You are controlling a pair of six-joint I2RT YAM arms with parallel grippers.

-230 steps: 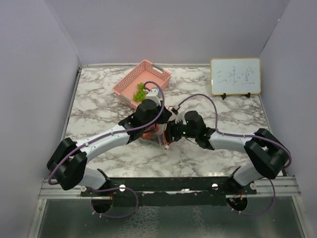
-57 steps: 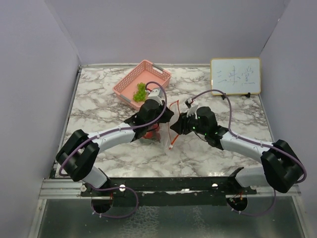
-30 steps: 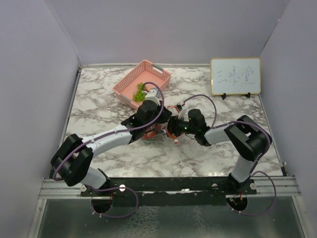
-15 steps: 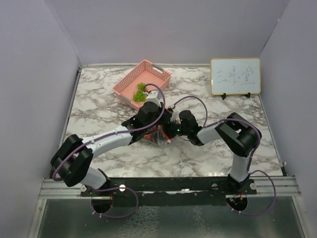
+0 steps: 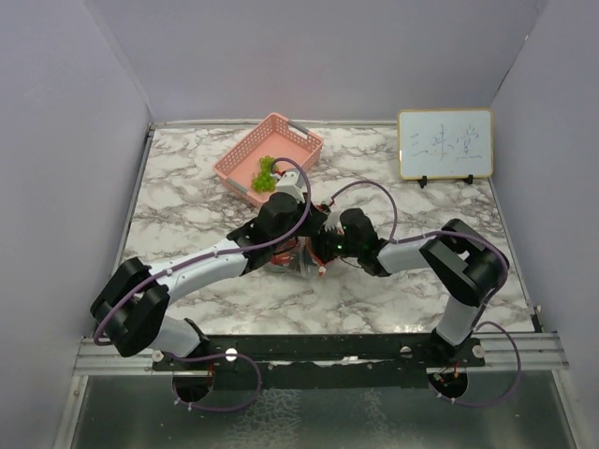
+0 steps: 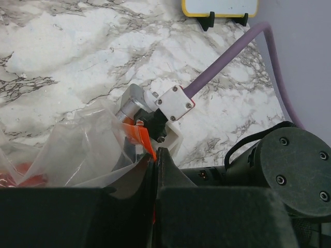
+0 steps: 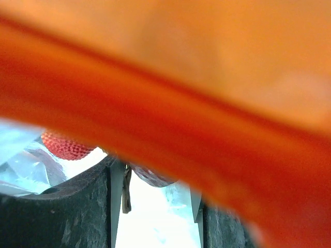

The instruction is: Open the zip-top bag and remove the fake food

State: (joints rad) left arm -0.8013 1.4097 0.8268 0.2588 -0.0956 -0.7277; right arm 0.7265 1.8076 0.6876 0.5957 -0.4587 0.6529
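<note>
The zip-top bag (image 5: 298, 254) lies crumpled at mid-table between my two grippers. My left gripper (image 6: 155, 155) is shut on the bag's mouth edge, and the red-orange zip strip (image 6: 140, 138) sticks out just above its tips. See-through plastic (image 6: 77, 150) billows to the left, with red fake food (image 6: 25, 173) showing through it. My right gripper (image 5: 323, 245) reaches into the bag mouth from the right. In the right wrist view its jaws (image 7: 155, 194) stand apart. A dark red piece (image 7: 152, 175) lies near the tips and a red strawberry (image 7: 64, 144) to the left. The blurred zip strip (image 7: 170, 93) fills most of that view.
A pink mesh basket (image 5: 281, 131) stands at the back left of centre, holding a green grape cluster (image 5: 265, 175). A small whiteboard (image 5: 445, 143) stands at the back right. Purple walls close in both sides and the back of the marble table.
My right gripper has sunk a little at the bag's mouth, and its jaws have narrowed. My left gripper has kept its hold on the bag edge, barely moving.
</note>
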